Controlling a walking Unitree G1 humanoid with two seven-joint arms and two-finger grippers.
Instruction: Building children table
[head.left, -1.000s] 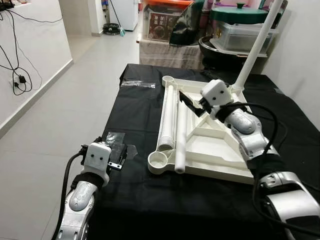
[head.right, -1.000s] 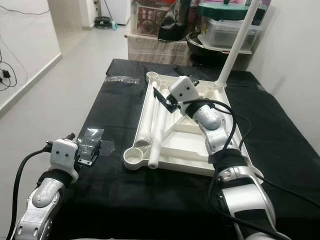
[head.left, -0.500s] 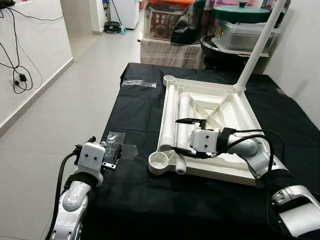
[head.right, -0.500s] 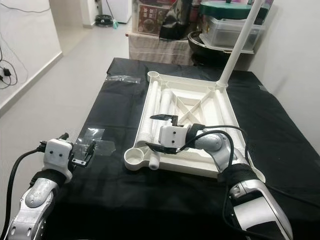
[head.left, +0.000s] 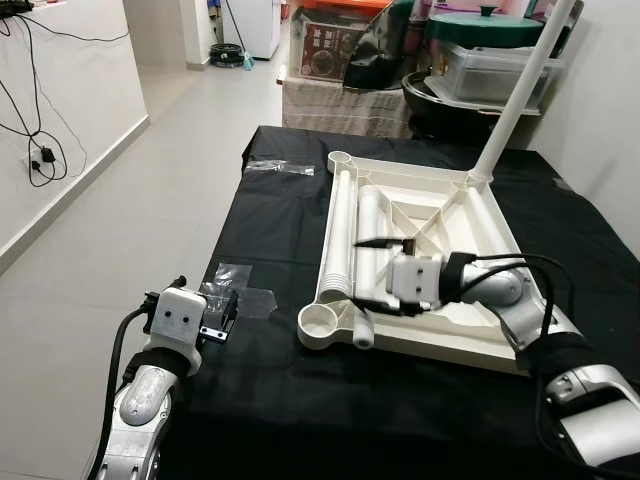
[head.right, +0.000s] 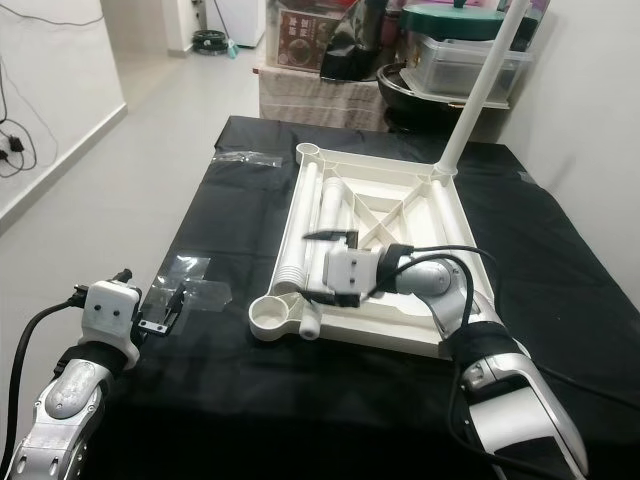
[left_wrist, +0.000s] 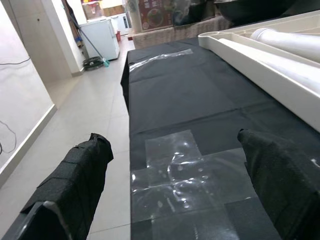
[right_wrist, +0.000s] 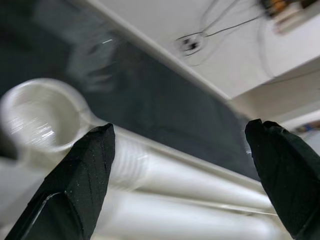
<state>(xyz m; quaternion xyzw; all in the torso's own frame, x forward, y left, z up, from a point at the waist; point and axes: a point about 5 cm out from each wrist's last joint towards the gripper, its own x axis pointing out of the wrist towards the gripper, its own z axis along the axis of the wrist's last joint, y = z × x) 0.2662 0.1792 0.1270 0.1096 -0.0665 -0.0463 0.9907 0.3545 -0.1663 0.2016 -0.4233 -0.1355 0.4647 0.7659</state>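
Fingers of the right gripper (head.left: 372, 272) were spread wide over the loose table leg (head.left: 364, 268) that lay inside the upturned white table top (head.left: 480, 225), both fingers above the leg, spaced along its length, not closed on it. That leg lay just beside one more white leg along the table top's left rim, and its near end stuck out past the round corner socket (head.left: 320, 322). Another leg (head.left: 518, 95) stood upright in the table top's far right corner. The table top lay flat on the black counter (head.left: 270, 210). Left of the table top, at the counter's near edge, the left gripper (head.left: 218, 317) hovered released, fingers (left_wrist: 75, 185) apart, over strips of clear tape. Another strip of clear tape lay beyond the table top's far left corner. Boxes (head.left: 488, 70) stood past the counter's far end.
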